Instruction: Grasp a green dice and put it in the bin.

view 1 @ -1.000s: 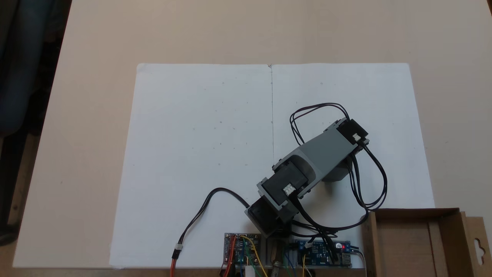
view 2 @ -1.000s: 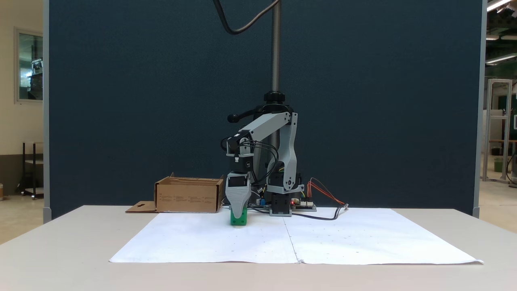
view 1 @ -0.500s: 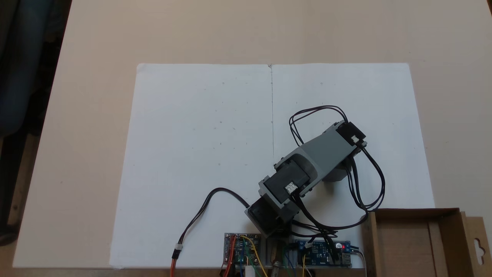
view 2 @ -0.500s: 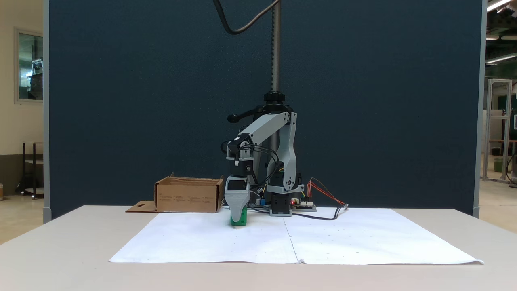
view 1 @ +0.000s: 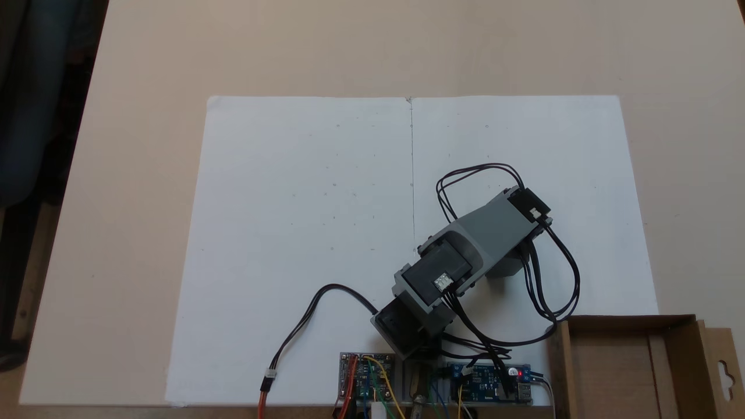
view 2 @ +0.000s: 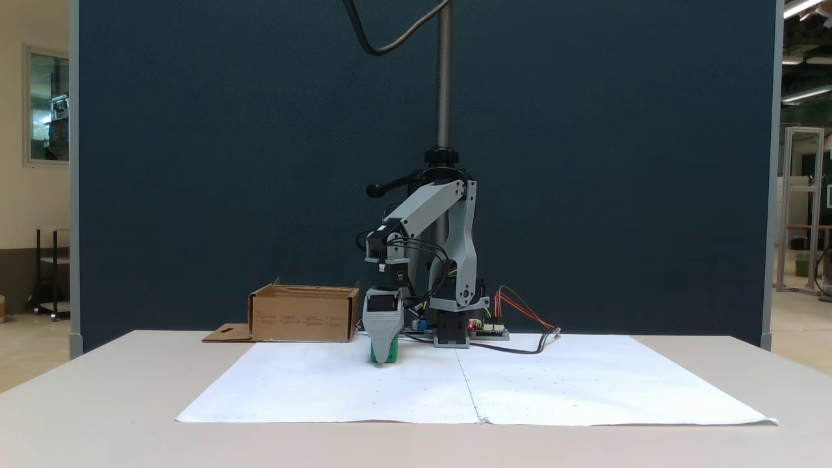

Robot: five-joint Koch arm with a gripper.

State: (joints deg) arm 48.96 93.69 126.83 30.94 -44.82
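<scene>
A fixed view from the front: my gripper (view 2: 383, 359) points straight down over the die (view 2: 392, 351) on the paper (view 2: 585, 390).

My grey front finger (view 2: 382, 328) covers most of the die, so green shows just at its lower edge and right side, low against the paper. My jaws line up one behind the other here, so I cannot tell how far apart they are or whether I have the die pinched. In the fixed view from above, my arm (view 1: 477, 244) reaches out over the right half of the paper and hides both gripper and die. The bin (view 2: 303, 314) stands close by to the left of me in the front view, at the paper's far edge; from above the bin (view 1: 675, 372) sits in the lower right corner beside my base.
</scene>
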